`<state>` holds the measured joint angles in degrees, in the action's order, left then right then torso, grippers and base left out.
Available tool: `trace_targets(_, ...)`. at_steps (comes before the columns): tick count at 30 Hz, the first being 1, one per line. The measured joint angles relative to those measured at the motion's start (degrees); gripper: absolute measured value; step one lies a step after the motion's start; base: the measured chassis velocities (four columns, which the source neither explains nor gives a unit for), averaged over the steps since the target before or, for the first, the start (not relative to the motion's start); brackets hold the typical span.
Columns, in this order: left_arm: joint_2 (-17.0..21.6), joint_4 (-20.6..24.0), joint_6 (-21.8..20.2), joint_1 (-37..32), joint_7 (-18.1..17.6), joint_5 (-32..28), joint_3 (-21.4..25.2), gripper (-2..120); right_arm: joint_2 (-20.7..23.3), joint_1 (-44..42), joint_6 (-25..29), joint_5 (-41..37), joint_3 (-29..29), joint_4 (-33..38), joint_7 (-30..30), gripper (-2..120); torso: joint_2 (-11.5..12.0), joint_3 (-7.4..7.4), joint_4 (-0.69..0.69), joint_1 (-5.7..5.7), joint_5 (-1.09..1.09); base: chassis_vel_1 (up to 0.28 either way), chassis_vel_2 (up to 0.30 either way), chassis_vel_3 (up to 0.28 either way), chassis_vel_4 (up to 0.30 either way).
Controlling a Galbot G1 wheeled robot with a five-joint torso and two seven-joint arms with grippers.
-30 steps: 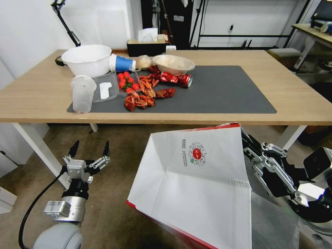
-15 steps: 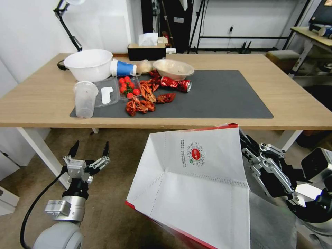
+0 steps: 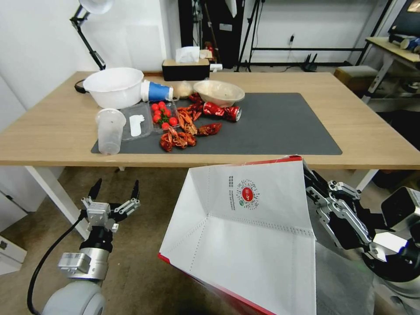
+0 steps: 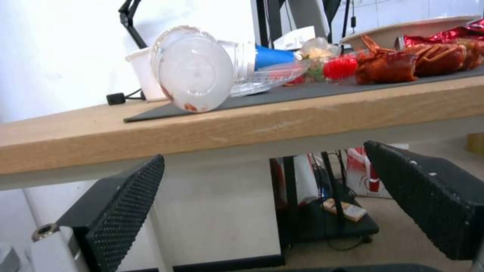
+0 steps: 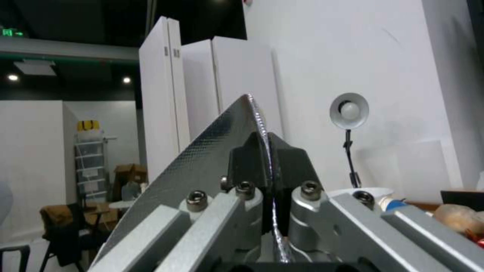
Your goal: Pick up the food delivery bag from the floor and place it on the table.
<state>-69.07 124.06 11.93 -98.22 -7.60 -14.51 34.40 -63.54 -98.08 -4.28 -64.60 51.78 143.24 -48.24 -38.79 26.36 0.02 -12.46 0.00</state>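
1. The food delivery bag [image 3: 245, 236] is held up in the air in front of the table [image 3: 52, 131], its top edge level with the table's near edge. It sits at about 5 o'clock in the head view; its lower part is cut off by the picture's bottom edge.
2. The right gripper [image 3: 311, 183] is clamped on the bag's right-hand wall at 4 o'clock. The white panel hides its fingertips in the head view. In the right wrist view the right gripper [image 5: 264, 166] has its two dark pads pressed together on a thin sheet of silvery foil lining.
3. The left gripper [image 3: 114, 189] hangs at 8 o'clock over the floor [image 3: 144, 262], fingers spread apart and empty, well apart from the bag.
4. From the left wrist view, the left gripper [image 4: 262, 177] sits below the table edge.
5. On the dark grey mat [image 3: 280, 127] at 11 to 12 o'clock lie crayfish [image 3: 179, 138], cherry tomatoes [image 3: 162, 114], a crushed red can [image 3: 223, 111], a clear plastic cup [image 3: 109, 131] and a white bowl [image 3: 114, 86].
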Motion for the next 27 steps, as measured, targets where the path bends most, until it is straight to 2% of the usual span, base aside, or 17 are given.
trace_targets(27, -0.3, -0.5, 0.6, 0.3, 0.0, 0.2, 0.0, 99, -0.8, 0.4, 0.4, 1.4, -0.9, 0.0, 0.0, 0, -6.6, 3.84, 0.0, -2.74, 0.0, 0.0, 0.0, 0.0, 0.0)
